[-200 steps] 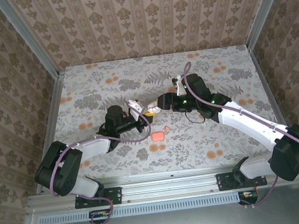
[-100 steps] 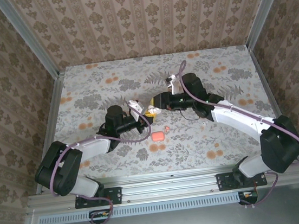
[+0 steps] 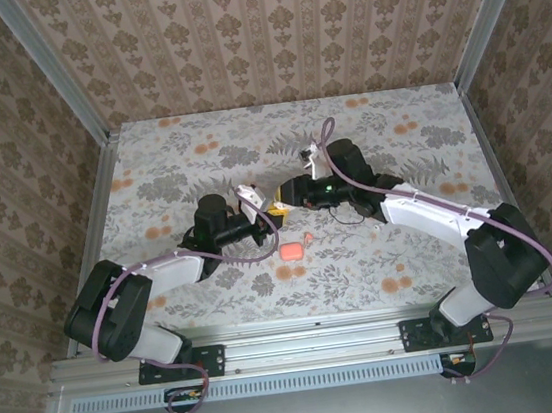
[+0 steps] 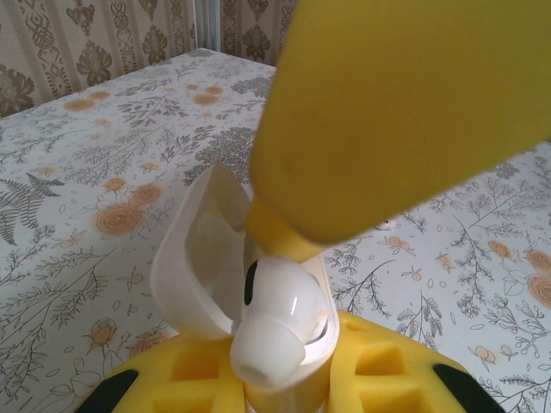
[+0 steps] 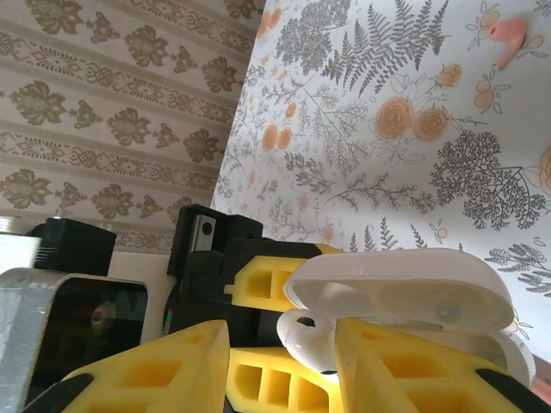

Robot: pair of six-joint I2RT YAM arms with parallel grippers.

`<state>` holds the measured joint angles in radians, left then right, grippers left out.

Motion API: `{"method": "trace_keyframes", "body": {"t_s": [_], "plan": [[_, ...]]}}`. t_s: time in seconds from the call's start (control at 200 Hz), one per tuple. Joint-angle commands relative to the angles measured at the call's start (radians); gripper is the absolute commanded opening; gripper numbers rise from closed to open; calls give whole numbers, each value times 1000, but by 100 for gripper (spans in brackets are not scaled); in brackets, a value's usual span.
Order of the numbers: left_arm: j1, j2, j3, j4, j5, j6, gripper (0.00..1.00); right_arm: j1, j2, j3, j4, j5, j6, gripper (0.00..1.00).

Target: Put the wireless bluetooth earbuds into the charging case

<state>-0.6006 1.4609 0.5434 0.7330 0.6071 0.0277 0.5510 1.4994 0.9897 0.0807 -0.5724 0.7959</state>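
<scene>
Robot test booth, staged.
Aluminium rails (image 3: 48, 68) framed damask-papered walls (image 3: 274, 25) around a table (image 3: 177, 138) under a floral cover.

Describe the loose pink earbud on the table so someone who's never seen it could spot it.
On the floral table, find the coral-pink case near the front middle. Just beyond it, to the right, is the pink earbud. It is much smaller than the case, has a short stem, and lies loose, unlike the white earbud at the open white case.

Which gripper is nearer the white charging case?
Left. The left gripper clamps the white charging case; the right gripper is at its opening, a white earbud between its fingers.
</scene>
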Motion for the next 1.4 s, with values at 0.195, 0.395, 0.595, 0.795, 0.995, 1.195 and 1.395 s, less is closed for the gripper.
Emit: {"method": "trace_keyframes", "body": {"t_s": [0.195,0.395,0.595,0.795,0.995,1.195,1.395], "plan": [[2,-37,13,16,28,16,8,10,37,17,32,-35,-5,36],[1,-32,18,7,28,25,8,10,61,29,16,-41,-22,32],[2,-27,27,-12,62,42,8,10,84,72,-62,-38,-79,30],[2,-18,38,-43,9,72,8,9,69,113,-184,10,-144,32],[2,4,34,-33,-100,87,8,9,11,135,-262,98,-161,39],[2,49,36,-2,-156,93,8,9,6,139,-295,187,-98,51],[1,97,49,12,-182,100,8,9,70,151,-276,206,24,68]]}}
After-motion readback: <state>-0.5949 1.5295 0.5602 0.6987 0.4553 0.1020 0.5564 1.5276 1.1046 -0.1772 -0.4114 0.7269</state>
